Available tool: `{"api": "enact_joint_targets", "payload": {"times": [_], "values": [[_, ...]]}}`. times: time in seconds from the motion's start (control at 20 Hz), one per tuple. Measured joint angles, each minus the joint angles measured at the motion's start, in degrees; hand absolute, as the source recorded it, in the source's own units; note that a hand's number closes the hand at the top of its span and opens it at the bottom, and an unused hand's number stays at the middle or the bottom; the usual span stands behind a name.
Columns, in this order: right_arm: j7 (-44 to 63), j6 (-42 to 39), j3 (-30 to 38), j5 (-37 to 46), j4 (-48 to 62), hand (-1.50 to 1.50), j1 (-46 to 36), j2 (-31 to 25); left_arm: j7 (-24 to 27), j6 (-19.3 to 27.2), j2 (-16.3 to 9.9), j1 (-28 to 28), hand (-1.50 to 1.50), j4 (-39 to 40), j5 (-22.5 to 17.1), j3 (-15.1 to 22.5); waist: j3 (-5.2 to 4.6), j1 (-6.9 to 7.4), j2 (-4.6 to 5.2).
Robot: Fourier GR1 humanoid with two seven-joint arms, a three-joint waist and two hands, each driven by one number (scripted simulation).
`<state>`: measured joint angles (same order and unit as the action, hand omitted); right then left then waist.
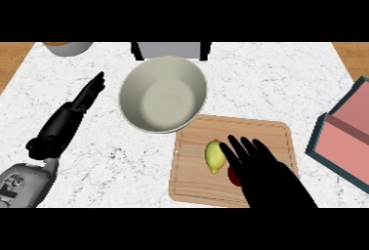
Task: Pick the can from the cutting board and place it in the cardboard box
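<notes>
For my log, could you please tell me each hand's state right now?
Left hand: open, holding nothing.
Right hand: open, over the cutting board, holding nothing.

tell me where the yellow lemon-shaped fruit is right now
In the head view, the yellow lemon-shaped fruit lies on the wooden cutting board, lower centre, just left of the black right hand and below the large grey bowl.

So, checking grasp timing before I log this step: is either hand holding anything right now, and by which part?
Nothing is held. The right hand hovers open over the cutting board, partly covering a red object beside the lemon. The left hand is open over the counter.
</notes>
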<state>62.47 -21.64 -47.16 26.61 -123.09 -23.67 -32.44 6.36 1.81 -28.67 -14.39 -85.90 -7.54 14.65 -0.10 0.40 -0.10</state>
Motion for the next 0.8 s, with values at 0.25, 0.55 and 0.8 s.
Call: {"api": "enact_joint_targets", "payload": {"times": [0.25, 0.55, 0.8], "values": [[-1.57, -1.22, -0.19, 3.39, 3.42, -1.5, 0.34, 2.08, -0.52, -0.19, 0.76, 0.54, 0.0, -0.74, 0.91, -0.95, 0.04, -0.25, 0.0], [-3.71, -2.53, 0.24, 7.44, 9.24, -1.5, 1.6, 4.38, -0.56, -1.72, 1.1, 0.59, 0.0, -0.27, 1.5, -2.41, 0.07, -0.32, 0.06], [-5.86, -3.39, 1.25, 11.54, 12.36, -1.5, 3.56, 6.85, -1.05, -2.88, 1.93, 0.87, 0.0, -0.79, 2.54, -3.75, 0.09, -0.36, 0.06]]}}
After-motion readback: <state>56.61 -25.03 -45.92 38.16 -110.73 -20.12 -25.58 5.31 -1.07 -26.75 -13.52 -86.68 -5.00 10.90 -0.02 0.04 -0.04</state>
